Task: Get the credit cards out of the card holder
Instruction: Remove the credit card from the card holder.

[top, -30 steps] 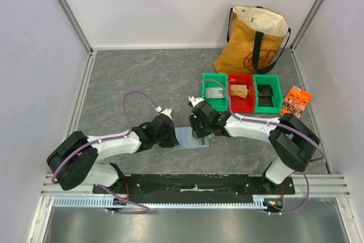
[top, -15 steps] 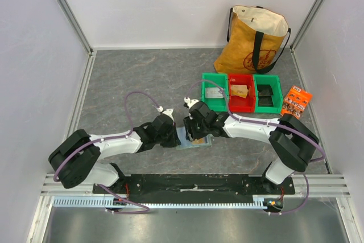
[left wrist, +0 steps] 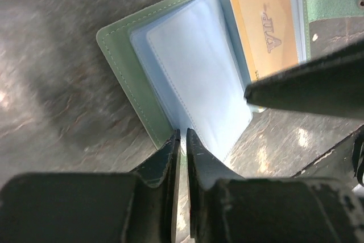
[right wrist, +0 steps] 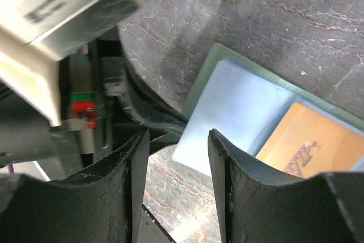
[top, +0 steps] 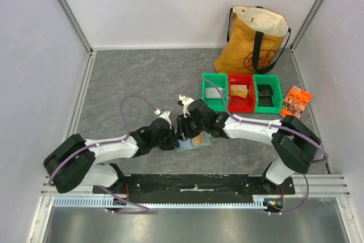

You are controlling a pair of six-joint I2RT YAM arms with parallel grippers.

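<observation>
The card holder (top: 191,145) (left wrist: 128,66) (right wrist: 239,101) lies open on the grey table, pale green outside with light blue pocket panels. A tan-gold credit card (top: 199,139) (left wrist: 264,24) (right wrist: 301,140) sits in its right-hand pocket. No other card shows. My left gripper (top: 172,139) (left wrist: 182,134) is shut on the holder's near left edge. My right gripper (top: 185,131) (right wrist: 176,140) hovers open over the left blue panel's corner, with nothing clamped. One of its fingers (left wrist: 307,83) crosses the left wrist view, covering the card's lower end.
Behind the holder stand a green bin (top: 215,92), a red bin (top: 241,92) and another green bin (top: 267,92), each with items inside. A yellow tote bag (top: 256,38) leans at the back right. An orange packet (top: 296,102) lies right of the bins.
My right gripper has moved left across the holder and opened wider, uncovering the tan-gold card. The left gripper has kept its hold and barely moved.
</observation>
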